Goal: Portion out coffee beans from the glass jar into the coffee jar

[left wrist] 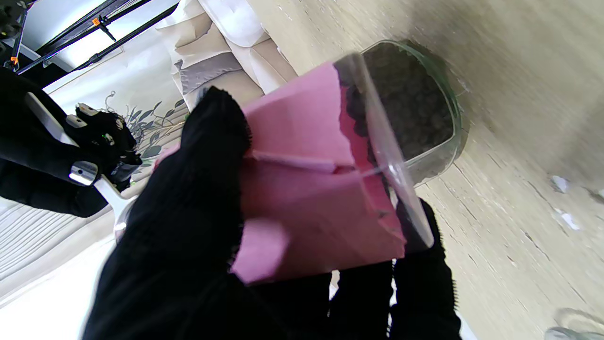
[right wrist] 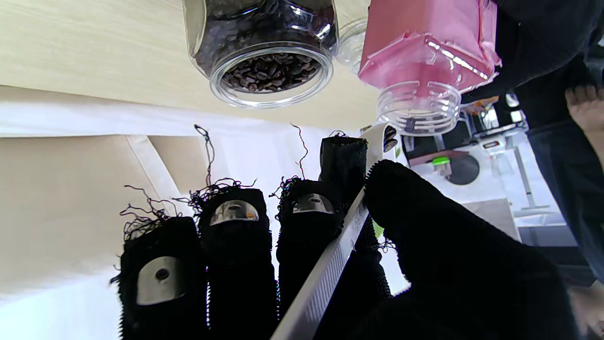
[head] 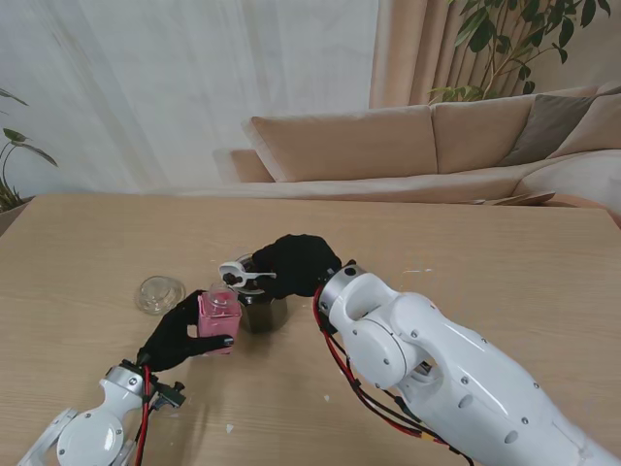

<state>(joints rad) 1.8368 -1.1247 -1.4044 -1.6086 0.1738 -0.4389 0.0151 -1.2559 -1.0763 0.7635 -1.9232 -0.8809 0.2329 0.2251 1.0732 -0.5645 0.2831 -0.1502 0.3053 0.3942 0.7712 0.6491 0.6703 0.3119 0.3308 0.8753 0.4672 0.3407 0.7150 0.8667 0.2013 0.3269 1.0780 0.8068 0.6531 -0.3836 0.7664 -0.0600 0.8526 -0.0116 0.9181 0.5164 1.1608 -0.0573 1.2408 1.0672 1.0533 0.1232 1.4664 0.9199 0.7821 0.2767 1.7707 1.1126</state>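
Observation:
The glass jar [head: 263, 310] stands open near the table's middle, dark with coffee beans [right wrist: 270, 71]; it also shows as the glass jar [left wrist: 415, 108] behind the pink label. The coffee jar [head: 219, 318], clear with a pink label, is held up off the table just left of it, mouth open [right wrist: 419, 109]. My left hand [head: 178, 337] is shut around this coffee jar [left wrist: 306, 189]. My right hand [head: 296, 264] is shut on a white scoop [head: 239, 274], pinching its handle [right wrist: 330, 269] between thumb and fingers. The scoop's bowl hangs over the glass jar's left rim, close to the coffee jar's mouth.
A round clear lid [head: 160, 293] lies on the wooden table [head: 466, 252] left of the two jars. Small white specks [left wrist: 561, 184] dot the table near them. A beige sofa [head: 388, 146] runs behind the far edge.

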